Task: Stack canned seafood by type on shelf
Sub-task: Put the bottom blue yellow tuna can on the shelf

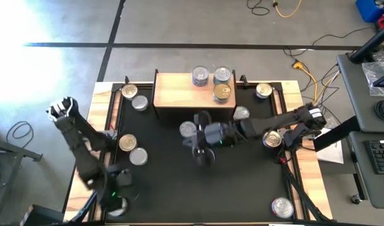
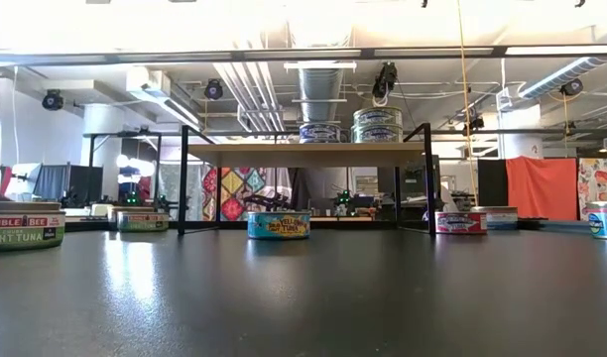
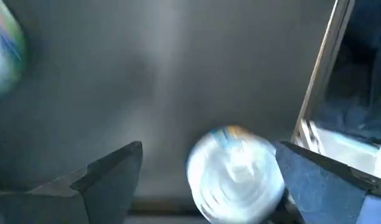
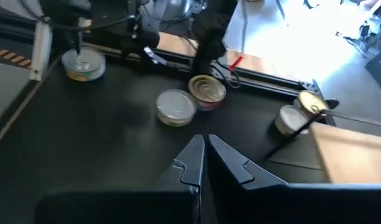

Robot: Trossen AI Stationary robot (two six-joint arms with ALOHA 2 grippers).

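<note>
Left hand [image 3: 206, 180] is spread wide over a silver-lidded can [image 3: 235, 175] at the near-left corner of the bench [image 1: 179, 188], not gripping yet; right hand [image 1: 202, 157] is shut and empty mid-bench. Three cans sit on the shelf [image 1: 176, 94], two of them stacked; about nine remain scattered on the bench. The targeted can stands upright, lid up, axis vertical.
</note>
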